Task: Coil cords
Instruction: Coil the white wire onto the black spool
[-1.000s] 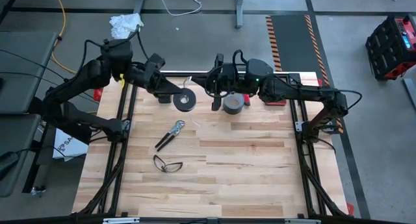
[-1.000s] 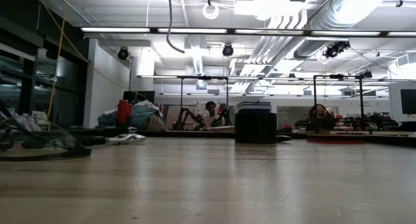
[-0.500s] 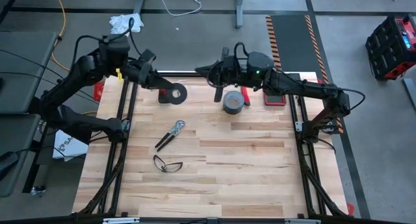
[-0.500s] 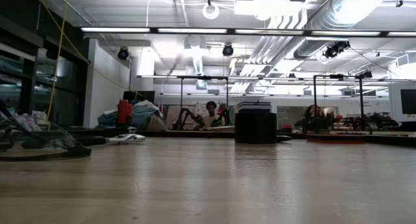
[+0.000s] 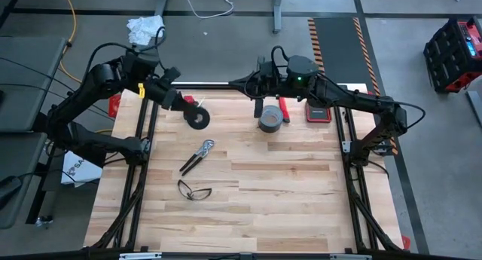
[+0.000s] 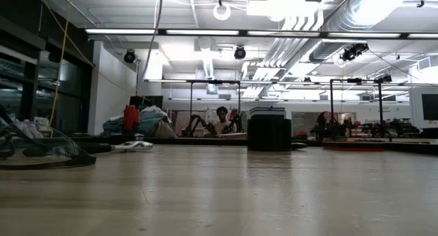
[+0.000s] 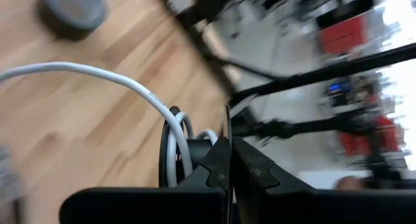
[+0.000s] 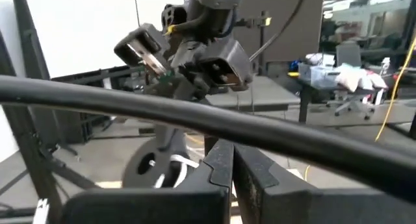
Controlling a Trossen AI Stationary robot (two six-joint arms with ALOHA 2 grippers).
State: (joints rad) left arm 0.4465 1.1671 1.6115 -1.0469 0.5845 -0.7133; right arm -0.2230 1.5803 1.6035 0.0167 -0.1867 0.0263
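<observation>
Fingers of the left gripper (image 5: 183,102) are pressed together at the far left edge of the table (image 5: 286,200), seemingly pinching the rim of the black spool (image 5: 199,118) hanging just beyond them. Its wrist view shows the white cord (image 7: 140,91) wound on that spool (image 7: 174,152) right at the fingertips, a loose length arcing away over the wood. The right gripper (image 5: 242,82), jaws also together and empty, hovers over the table's far edge, well apart from the spool. Just beside it, toward the table's middle, sits the grey tape roll (image 5: 271,119). Farther from both grippers lie pliers (image 5: 197,155) and safety glasses (image 5: 193,190).
</observation>
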